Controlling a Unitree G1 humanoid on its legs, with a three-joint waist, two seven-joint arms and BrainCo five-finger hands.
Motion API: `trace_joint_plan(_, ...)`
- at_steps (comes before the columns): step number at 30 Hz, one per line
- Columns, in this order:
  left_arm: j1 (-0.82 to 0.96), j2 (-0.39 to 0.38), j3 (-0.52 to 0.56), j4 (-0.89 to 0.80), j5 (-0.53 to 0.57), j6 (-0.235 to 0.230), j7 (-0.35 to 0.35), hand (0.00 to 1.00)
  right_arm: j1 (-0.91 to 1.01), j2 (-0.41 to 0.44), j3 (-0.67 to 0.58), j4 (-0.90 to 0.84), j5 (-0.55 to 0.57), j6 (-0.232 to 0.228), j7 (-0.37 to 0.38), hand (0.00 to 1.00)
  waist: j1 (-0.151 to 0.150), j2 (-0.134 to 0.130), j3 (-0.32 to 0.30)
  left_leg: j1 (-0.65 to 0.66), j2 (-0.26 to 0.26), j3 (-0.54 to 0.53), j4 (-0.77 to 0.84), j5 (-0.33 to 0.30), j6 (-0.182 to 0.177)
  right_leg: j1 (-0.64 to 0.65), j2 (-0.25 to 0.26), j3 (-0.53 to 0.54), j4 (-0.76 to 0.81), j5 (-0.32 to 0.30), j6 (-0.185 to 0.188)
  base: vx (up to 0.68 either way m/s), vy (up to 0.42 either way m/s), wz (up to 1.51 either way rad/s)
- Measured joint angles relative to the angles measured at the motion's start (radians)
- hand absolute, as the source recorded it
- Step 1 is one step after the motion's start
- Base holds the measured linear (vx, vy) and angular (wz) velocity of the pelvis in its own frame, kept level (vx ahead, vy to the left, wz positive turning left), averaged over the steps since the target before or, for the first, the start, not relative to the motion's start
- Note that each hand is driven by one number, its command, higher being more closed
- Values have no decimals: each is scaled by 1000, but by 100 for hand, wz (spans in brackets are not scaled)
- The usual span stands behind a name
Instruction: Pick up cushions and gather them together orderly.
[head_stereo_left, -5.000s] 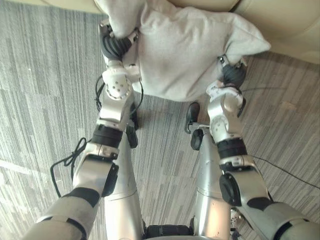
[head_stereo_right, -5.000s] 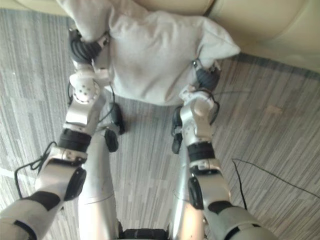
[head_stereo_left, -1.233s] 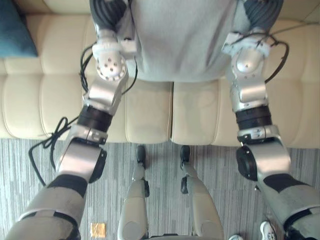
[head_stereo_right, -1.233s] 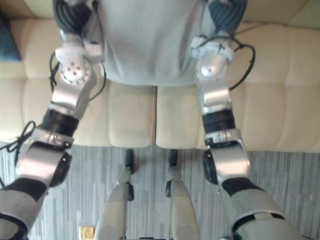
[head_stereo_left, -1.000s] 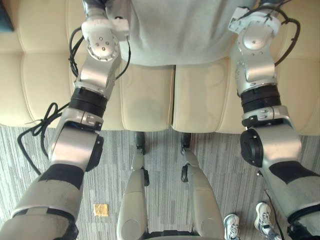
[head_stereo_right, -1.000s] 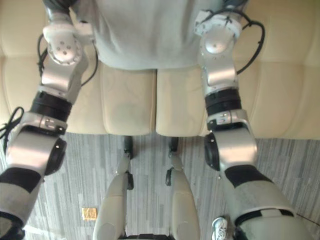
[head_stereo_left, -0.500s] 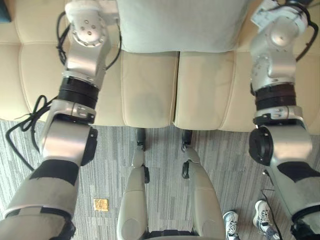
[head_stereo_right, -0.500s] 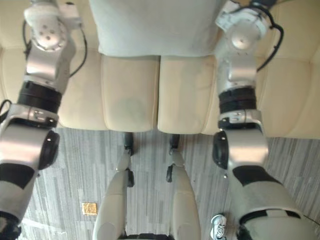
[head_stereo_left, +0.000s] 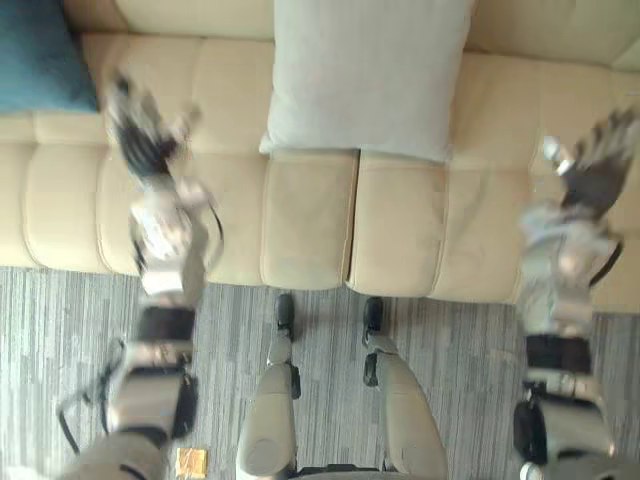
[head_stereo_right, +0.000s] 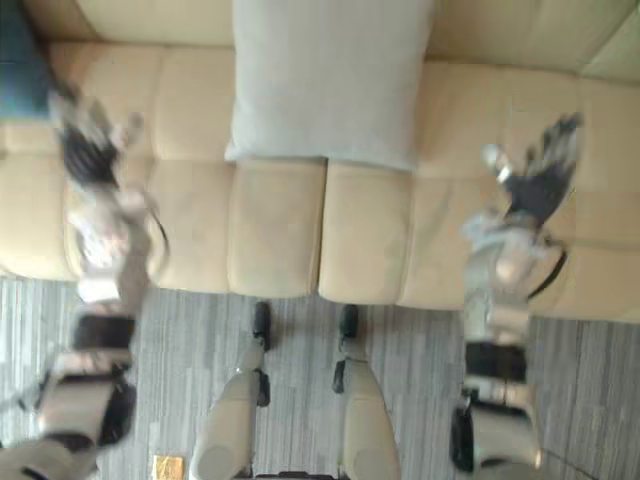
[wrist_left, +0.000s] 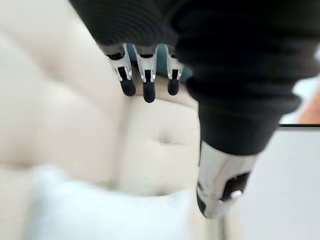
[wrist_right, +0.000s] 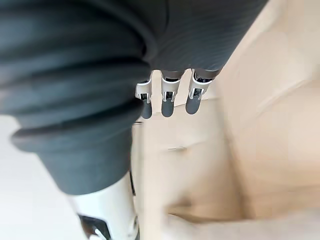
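Symmetrically splayed: left hand (head_stereo_left: 141, 138), right hand (head_stereo_left: 598, 165).

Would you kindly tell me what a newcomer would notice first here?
A pale grey cushion rests midway along the cream sofa. The left robot hand and right robot hand hover open either side, clear of it. A teal cushion sits at the left end.

No text, label, number or sign can be read on the cushion (head_stereo_left: 365, 75), sofa (head_stereo_left: 300, 230) or floor (head_stereo_left: 60, 320). A yellow square (head_stereo_left: 190, 461) at 7 o'clock on the floor is too small to read.
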Motion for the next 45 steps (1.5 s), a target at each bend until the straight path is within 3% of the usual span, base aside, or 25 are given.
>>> trace_joint_plan(1,100,-45,-14,0,26,15,-29,0,91,62,1,0,-29,4,18,0,3,-2,-16,16,-1,0,13,-14,0,22,0,0,-1,-9,3,72,-35,0)
trace_joint_plan(3,163,-72,-15,1,48,23,-48,0,152,102,1,2,-41,7,34,0,8,-2,-28,35,-1,3,14,-24,0,41,1,0,-3,-13,4,75,-19,-4)
trace_joint_plan(5,311,-119,-17,48,109,35,-98,0,302,181,3,24,-80,16,76,0,16,-3,-85,90,1,8,18,-50,2,105,6,0,-26,-20,6,89,-5,-6)
trace_joint_plan(12,488,-155,21,356,169,72,-197,0,473,244,5,279,-169,42,141,0,19,-17,-243,201,3,10,30,-104,-7,243,3,-17,-65,-56,23,74,10,0)
trace_joint_plan(18,495,-152,61,581,253,81,-216,0,472,245,2,581,-221,71,161,0,18,-25,-311,293,3,10,-44,-87,-5,343,0,-50,-124,-60,31,45,13,16)
trace_joint_plan(23,492,-142,91,658,312,99,-216,0,454,242,-12,710,-223,94,178,0,17,-29,-328,323,-13,5,-44,-87,-4,386,-10,-50,-141,-59,39,60,19,5)
trace_joint_plan(24,473,-112,120,761,374,116,-235,0,317,202,-67,915,-213,126,204,0,-4,-31,-324,391,-46,6,-50,-125,13,466,-34,-36,-179,-71,58,0,0,0)
trace_joint_plan(30,474,-112,120,762,377,116,-235,0,318,203,-67,915,-213,126,204,0,-4,-31,-324,393,-46,6,-50,-124,13,468,-34,-37,-179,-71,58,0,0,0)
trace_joint_plan(37,473,-124,127,761,375,129,-235,0,322,206,-27,910,-264,158,203,0,-4,-26,-314,447,-42,50,-46,-128,11,498,-34,-12,-161,-70,57,-25,5,-13)
trace_joint_plan(40,473,-132,128,757,366,138,-234,0,324,213,-15,903,-296,178,201,0,0,-25,-310,467,-38,99,-45,-134,13,489,-31,25,-142,-69,56,-83,19,-43)
trace_joint_plan(45,468,-133,127,743,366,142,-234,0,339,244,21,829,-342,193,186,0,10,-46,-293,478,-31,247,-45,-152,14,403,-36,84,-105,-62,67,-100,36,-76)
